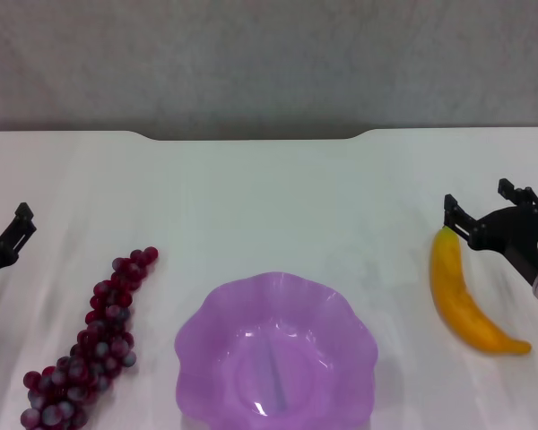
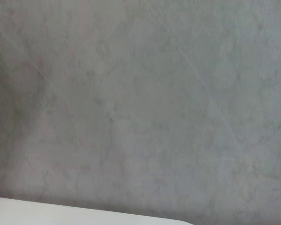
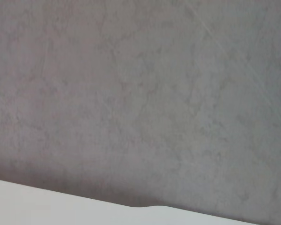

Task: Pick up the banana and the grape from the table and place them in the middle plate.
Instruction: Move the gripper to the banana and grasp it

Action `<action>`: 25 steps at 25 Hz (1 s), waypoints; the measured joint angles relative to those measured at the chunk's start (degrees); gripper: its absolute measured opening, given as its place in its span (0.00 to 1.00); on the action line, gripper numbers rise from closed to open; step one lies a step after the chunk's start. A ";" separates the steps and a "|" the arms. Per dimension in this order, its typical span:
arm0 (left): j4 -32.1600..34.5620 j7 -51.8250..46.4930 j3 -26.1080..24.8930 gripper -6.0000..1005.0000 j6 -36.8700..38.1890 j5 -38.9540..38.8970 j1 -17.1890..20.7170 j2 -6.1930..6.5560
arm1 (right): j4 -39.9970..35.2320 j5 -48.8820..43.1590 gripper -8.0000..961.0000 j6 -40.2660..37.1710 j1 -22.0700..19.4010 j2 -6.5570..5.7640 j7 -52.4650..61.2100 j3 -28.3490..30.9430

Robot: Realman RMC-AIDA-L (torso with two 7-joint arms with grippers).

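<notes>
The banana [image 1: 467, 298] lies on the white table [image 1: 269, 188] at the right, yellow-orange, its upper end toward the far side. The grape bunch [image 1: 96, 339] lies at the left front, dark red-purple. The purple scalloped plate [image 1: 276, 351] stands at the front middle, empty. My right gripper [image 1: 486, 208] is open, just above the banana's upper end, its fingers apart. My left gripper [image 1: 18, 226] shows at the left edge, left of the grapes and apart from them. Both wrist views show only grey wall and a strip of table edge.
The table's far edge has a shallow notch [image 1: 251, 136] in the middle. A grey wall lies beyond it. White tabletop stretches between the plate and the far edge.
</notes>
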 joint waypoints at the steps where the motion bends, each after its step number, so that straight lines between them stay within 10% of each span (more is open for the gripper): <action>1: 0.11 -0.07 0.19 0.83 0.00 0.17 -0.09 0.02 | -0.01 -0.01 0.91 0.02 0.00 0.00 -0.06 0.02; 14: 0.27 0.23 0.23 0.83 1.87 0.50 0.66 0.16 | 9.25 0.13 0.91 9.06 -2.03 -0.60 -9.66 6.12; 20: 0.43 0.33 0.53 0.83 2.90 0.66 0.37 0.15 | 44.17 0.18 0.91 40.79 -17.04 0.06 -36.09 29.34; 25: 0.34 0.77 0.54 0.83 3.76 0.69 0.15 0.14 | 56.53 -2.01 0.91 67.51 -17.67 -0.23 -35.51 40.70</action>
